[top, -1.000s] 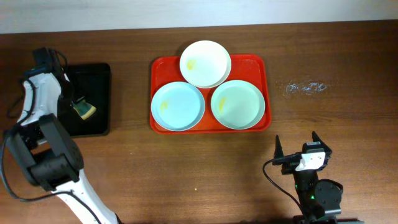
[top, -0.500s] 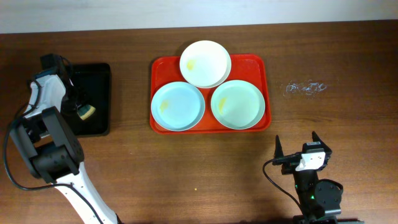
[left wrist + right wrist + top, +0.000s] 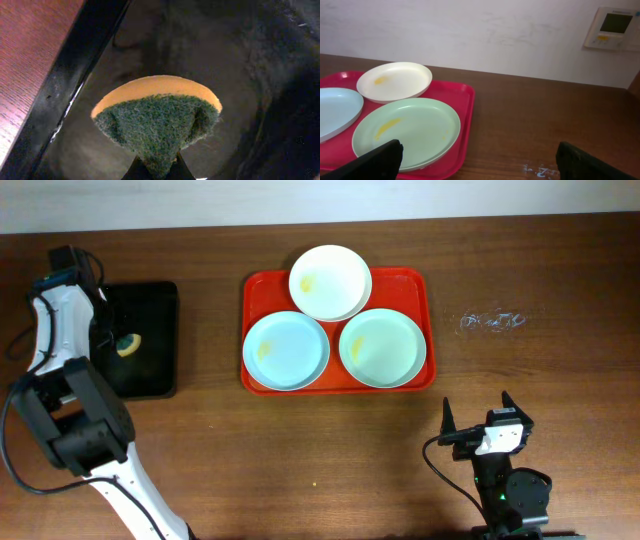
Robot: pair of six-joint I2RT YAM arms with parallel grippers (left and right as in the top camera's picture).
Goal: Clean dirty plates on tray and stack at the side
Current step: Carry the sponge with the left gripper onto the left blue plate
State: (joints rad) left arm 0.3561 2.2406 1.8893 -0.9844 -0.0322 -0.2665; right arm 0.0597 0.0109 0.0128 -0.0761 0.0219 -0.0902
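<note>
Plates (image 3: 286, 350): all three lie on the red tray (image 3: 411, 284), well away from both sets of fingers, yellow smudges showing.
Left gripper (image 3: 159, 169): fingers clamped on the sponge (image 3: 157, 117), over the black tray (image 3: 150, 375).
Right gripper (image 3: 477, 412): fingers apart, empty, plates ahead of them.
Progress: sponge in hand; no plate wiped or stacked yet.

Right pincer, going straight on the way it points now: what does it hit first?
Probably the bare table, just right of the red tray. The open right pincer points past the tray's rim; nothing stands in its line before the wall, though depth is unclear.
</note>
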